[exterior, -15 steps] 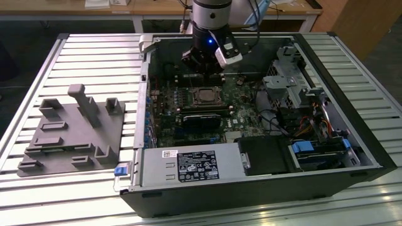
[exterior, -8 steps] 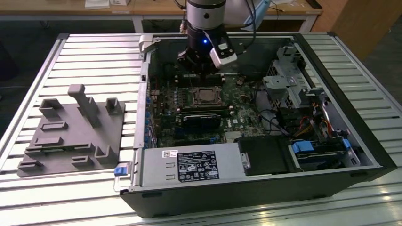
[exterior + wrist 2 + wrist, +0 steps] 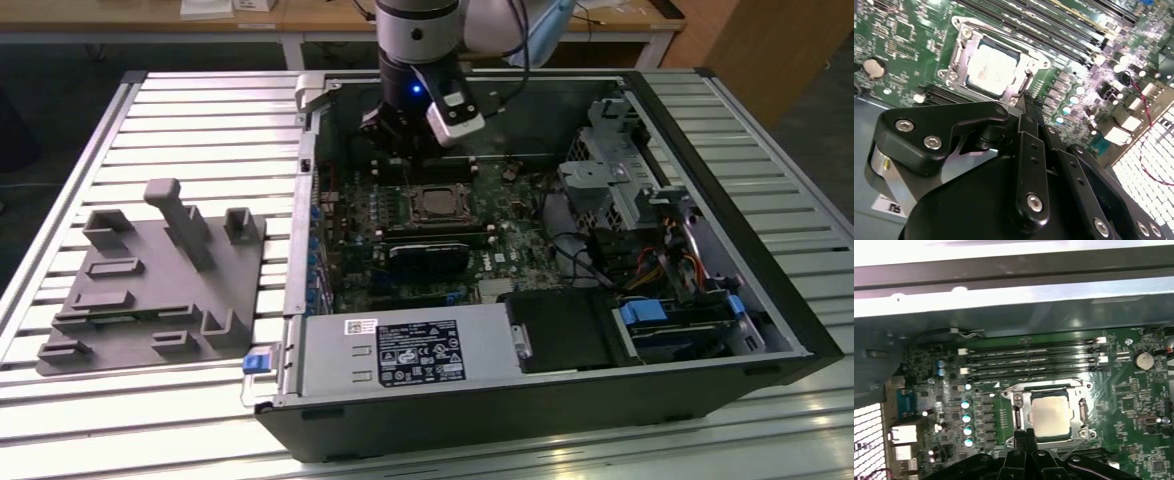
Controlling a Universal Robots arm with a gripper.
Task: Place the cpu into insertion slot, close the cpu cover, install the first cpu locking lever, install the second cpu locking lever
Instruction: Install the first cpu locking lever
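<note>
Two black fingers (image 3: 1019,442) of my gripper (image 3: 1025,433) are drawn together, tip against tip, and I can see nothing between them. The tips hang just beside one edge of the insertion slot (image 3: 1015,418), near one end of that edge. I cannot tell whether they touch its metal.

Inside the slot the cpu (image 3: 1050,415) lies flat with its pale silvery top facing up. The cpu cover (image 3: 1054,389) is folded down over it. Its thin metal frame runs round the chip, and the chip's top shows through the square window.

Across the slot from my fingers, four long memory slots (image 3: 1029,360) run side by side, parallel to the slot's far edge. A row of pale round-topped capacitors (image 3: 966,417) stands near another side of the slot. A round coin battery (image 3: 1143,360) sits further off, beyond the slot's far corner on the side away from the capacitors. All of this sits on the green motherboard (image 3: 1134,405).

In the exterior view my arm (image 3: 420,40) comes down into the open computer case (image 3: 781,330), next to the slot. A grey power supply box (image 3: 400,352) lies well apart from the slot, against the case wall. Outside the case, further still from the slot and towards the exterior view's left, a grey fixture block (image 3: 154,270) rests on the slatted metal table (image 3: 200,110).
</note>
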